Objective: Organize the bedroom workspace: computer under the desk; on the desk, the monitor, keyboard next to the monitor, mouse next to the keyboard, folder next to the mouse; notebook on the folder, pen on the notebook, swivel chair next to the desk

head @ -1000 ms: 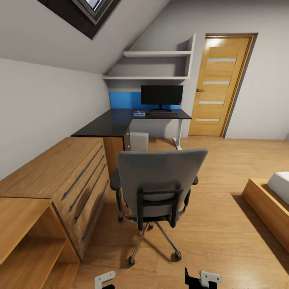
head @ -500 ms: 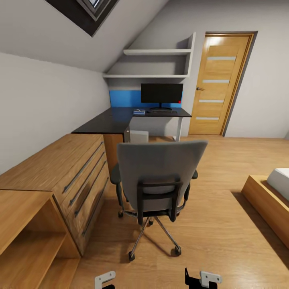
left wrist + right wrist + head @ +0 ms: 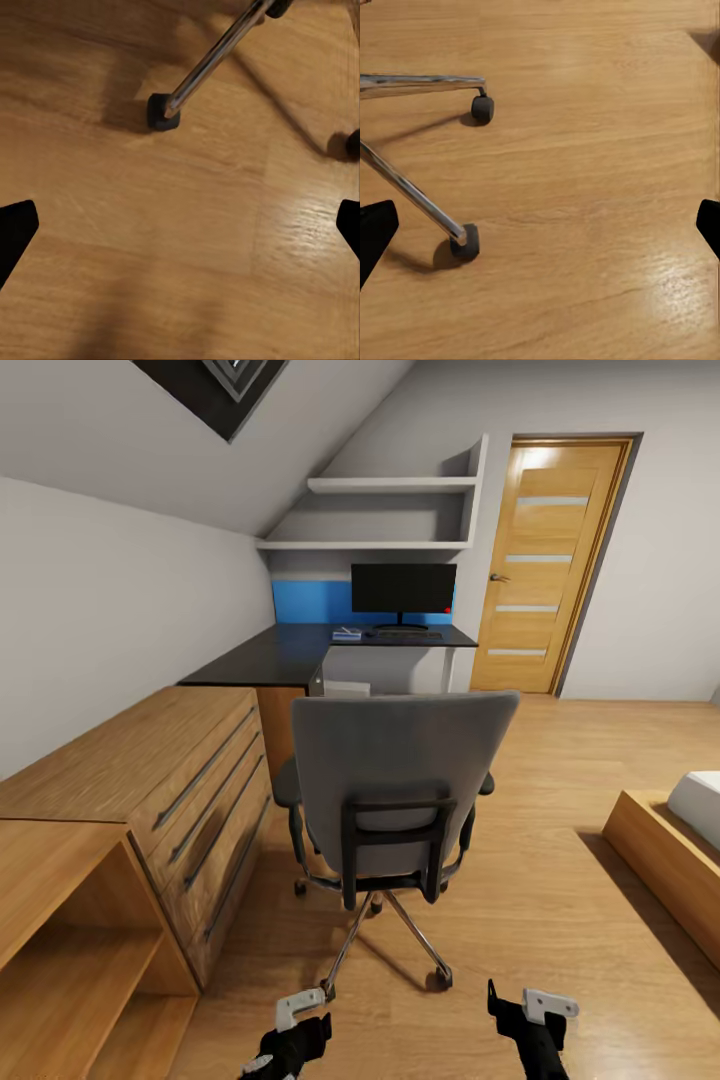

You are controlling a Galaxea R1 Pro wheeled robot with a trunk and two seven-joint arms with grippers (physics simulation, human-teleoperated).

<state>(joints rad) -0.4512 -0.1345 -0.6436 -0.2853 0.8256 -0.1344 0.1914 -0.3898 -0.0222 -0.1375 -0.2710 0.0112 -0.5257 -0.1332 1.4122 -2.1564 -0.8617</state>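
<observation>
The grey upholstered swivel chair (image 3: pixel 395 800) stands well short of the glossy black desk (image 3: pixel 300 655), so both black grippers, left (image 3: pixel 290 1040) and right (image 3: pixel 530 1025), hang spread and empty behind it, presumably ready to push.

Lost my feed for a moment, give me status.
Both claws, left and right, open, empty, low over floor. Swivel chair dead ahead, back toward us, blocking path to desk. Monitor on desk.

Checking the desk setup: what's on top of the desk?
On the desk: the monitor, a keyboard before it, and a small blue item beside that. Too far to identify mouse or pen.
</observation>
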